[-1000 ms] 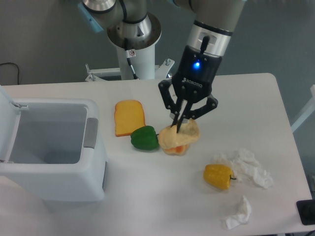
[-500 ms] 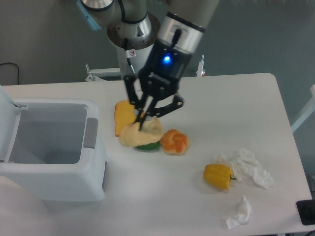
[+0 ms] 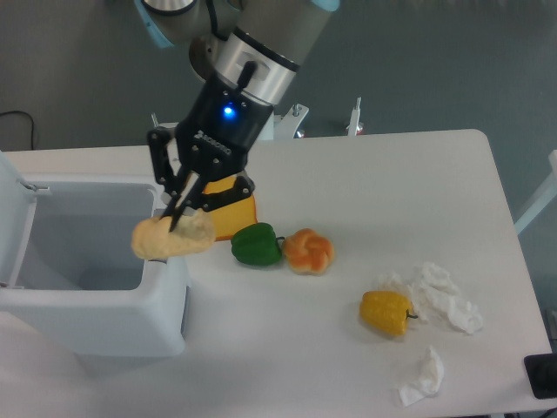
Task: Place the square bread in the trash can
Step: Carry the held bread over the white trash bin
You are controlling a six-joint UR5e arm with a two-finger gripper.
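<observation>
While held off the table: the square bread is pinched between the fingers of the gripper, which are pressed in on its top.
Bread position: it is seen over the right rim of the trash can, at the grey panel, partly above the open cavity.
Trash can: it is set at the table's left side, with its lid raised upright on the far left.
Arm: the wrist is tilted down and to the left, and a blue light is lit on it.
Orange toast slice: it is laid flat behind the gripper and partly hidden by it.
Green bell pepper: it is placed just beside the round orange bun.
Yellow bell pepper: it is touched by crumpled white tissue.
Smaller tissue: it is laid near the front edge of the white table.
</observation>
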